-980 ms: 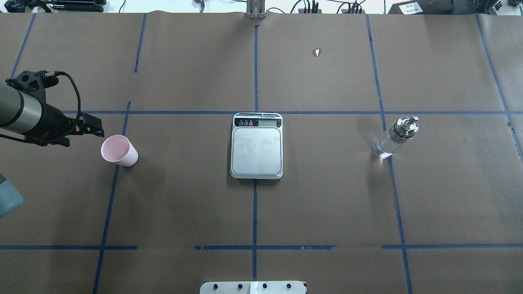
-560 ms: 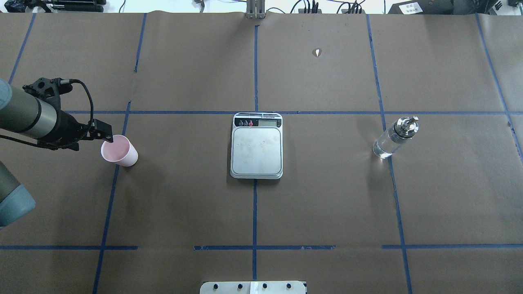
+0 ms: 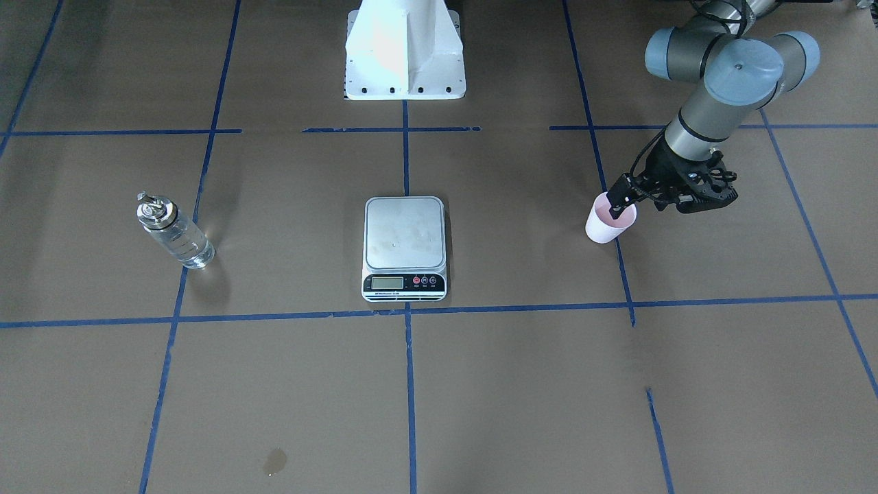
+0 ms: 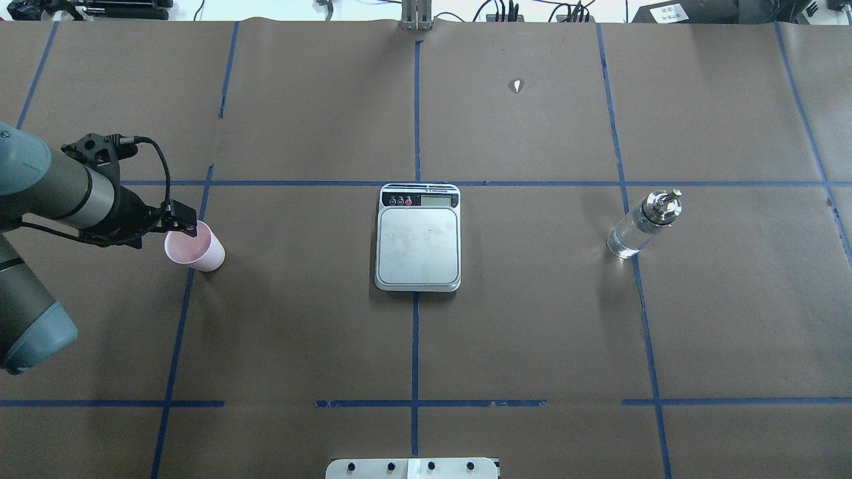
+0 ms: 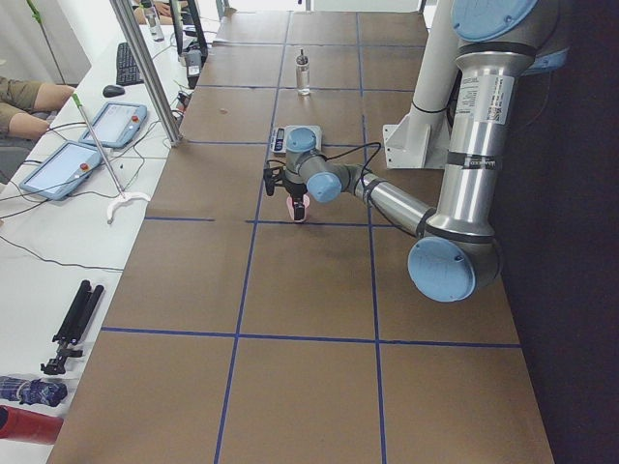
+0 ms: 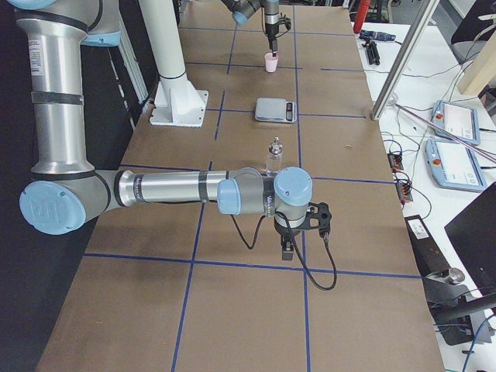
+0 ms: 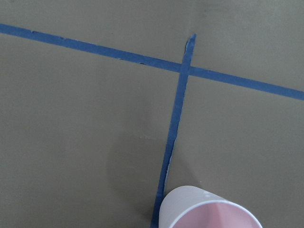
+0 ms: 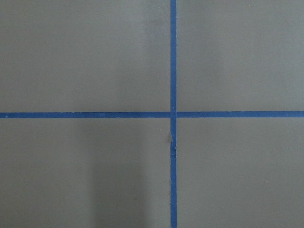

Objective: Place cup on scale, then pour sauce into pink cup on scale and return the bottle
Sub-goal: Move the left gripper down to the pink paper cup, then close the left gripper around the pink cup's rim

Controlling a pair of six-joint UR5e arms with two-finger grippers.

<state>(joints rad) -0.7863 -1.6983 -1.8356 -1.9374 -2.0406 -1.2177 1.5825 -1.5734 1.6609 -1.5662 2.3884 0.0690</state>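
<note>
Plainly, facing the robot, the left pincer sits at the rim of the cup, on the side away from the scale; whether apart or clamped, I cannot tell. Overhead, the cup stands upright on the counter, pale pink, well apart from the scale. From the right end, the right pincer hangs near the bottle, its state unclear.

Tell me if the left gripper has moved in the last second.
Yes. In the overhead view the left gripper has moved right, from beside the cup to over its rim; the cup stayed put.
</note>
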